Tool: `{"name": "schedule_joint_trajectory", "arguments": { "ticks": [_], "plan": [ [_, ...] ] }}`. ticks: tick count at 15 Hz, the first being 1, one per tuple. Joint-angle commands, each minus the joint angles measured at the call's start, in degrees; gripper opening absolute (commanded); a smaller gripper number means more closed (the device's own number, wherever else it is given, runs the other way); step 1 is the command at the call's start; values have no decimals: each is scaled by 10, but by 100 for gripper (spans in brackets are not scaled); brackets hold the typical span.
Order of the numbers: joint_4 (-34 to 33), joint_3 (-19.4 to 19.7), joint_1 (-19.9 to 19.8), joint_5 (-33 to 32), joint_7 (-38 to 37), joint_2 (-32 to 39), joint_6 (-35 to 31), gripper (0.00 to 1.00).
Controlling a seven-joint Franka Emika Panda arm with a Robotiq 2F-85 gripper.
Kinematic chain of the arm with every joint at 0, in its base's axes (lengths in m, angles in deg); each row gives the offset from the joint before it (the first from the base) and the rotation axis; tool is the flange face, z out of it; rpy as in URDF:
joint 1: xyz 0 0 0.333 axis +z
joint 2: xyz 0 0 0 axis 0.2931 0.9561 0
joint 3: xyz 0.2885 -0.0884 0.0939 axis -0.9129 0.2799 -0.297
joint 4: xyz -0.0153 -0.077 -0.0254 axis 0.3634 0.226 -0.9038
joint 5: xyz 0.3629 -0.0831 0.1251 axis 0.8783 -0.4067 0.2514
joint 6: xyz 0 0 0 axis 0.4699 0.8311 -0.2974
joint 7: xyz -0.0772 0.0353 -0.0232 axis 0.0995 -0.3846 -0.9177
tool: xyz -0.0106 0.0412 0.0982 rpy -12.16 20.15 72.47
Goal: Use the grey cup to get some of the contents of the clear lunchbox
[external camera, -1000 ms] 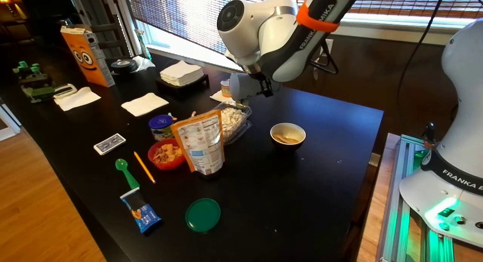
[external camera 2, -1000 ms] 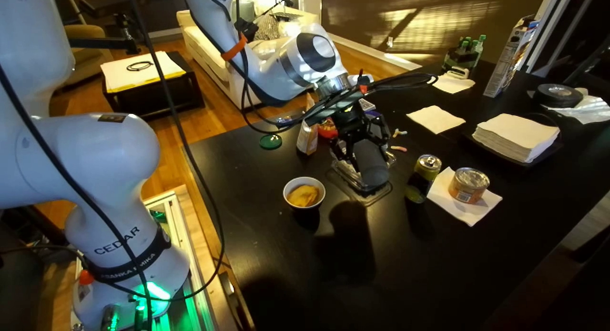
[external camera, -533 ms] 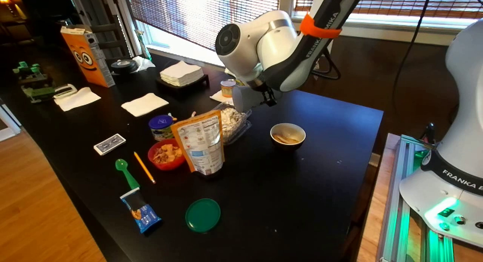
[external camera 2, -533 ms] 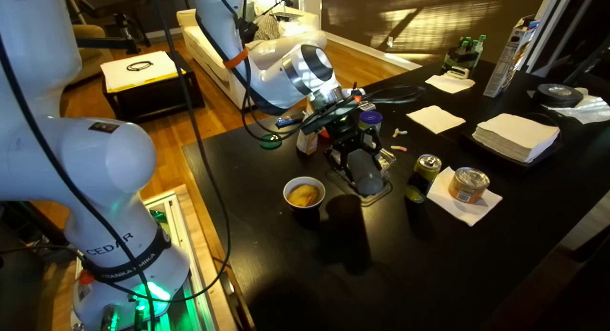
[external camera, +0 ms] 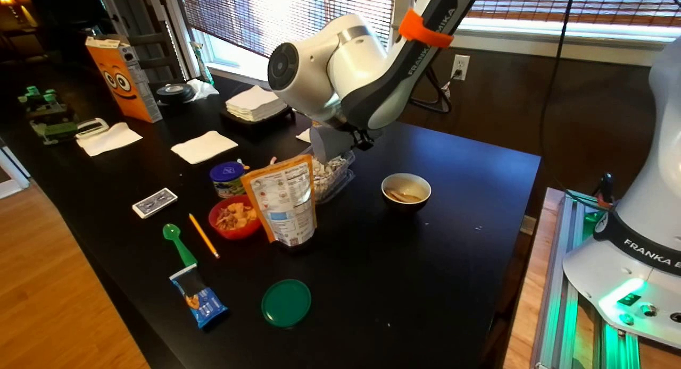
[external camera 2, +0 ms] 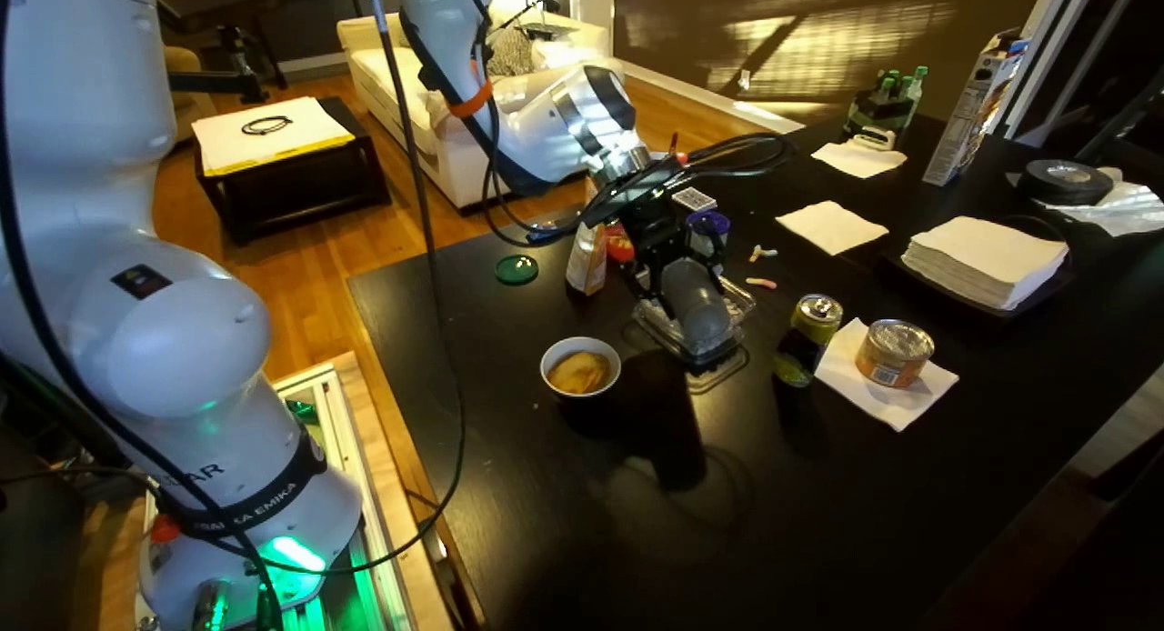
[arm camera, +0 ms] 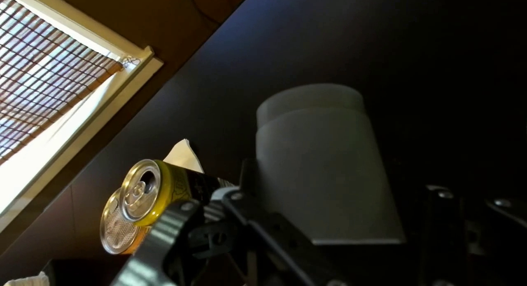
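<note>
My gripper (external camera: 364, 139) is shut on the grey cup (external camera: 330, 144), with fingers on both sides of it. In the wrist view the gripper (arm camera: 339, 187) holds the grey cup (arm camera: 321, 162) lying lengthwise between the fingers. The cup is tilted, its far end pointing down at the clear lunchbox (external camera: 340, 182). In an exterior view the cup (external camera 2: 698, 302) hangs over the lunchbox (external camera 2: 738, 302). Whitish pieces (external camera: 322, 184) lie in the lunchbox, partly hidden by the cup and snack bag. I cannot tell whether the cup touches them or holds anything.
A standing snack bag (external camera: 284, 207) is close in front of the lunchbox. A dark bowl (external camera: 405, 206) stands beside it. A drink can (external camera 2: 809, 335) and a tin (external camera 2: 894, 354) are on its far side. A red bowl (external camera: 239, 234) and blue-lidded tub (external camera: 226, 177) are near the bag.
The gripper with the cup has come down to the lunchbox and then moved further over it, leftward in an exterior view. The cup tilts down more. The objects on the table have not moved.
</note>
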Motion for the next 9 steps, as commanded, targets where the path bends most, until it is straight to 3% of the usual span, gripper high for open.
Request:
{"name": "schedule_joint_trajectory", "arguments": {
  "ticks": [1, 5, 9],
  "plan": [
    [-23, -112, -114, -46, -7, -2, 32, 50],
    [-37, -172, -183, -73, 1, 11, 43, 50],
    [-52, -208, -208, -78, 14, 24, 72, 50]
  ]
}}
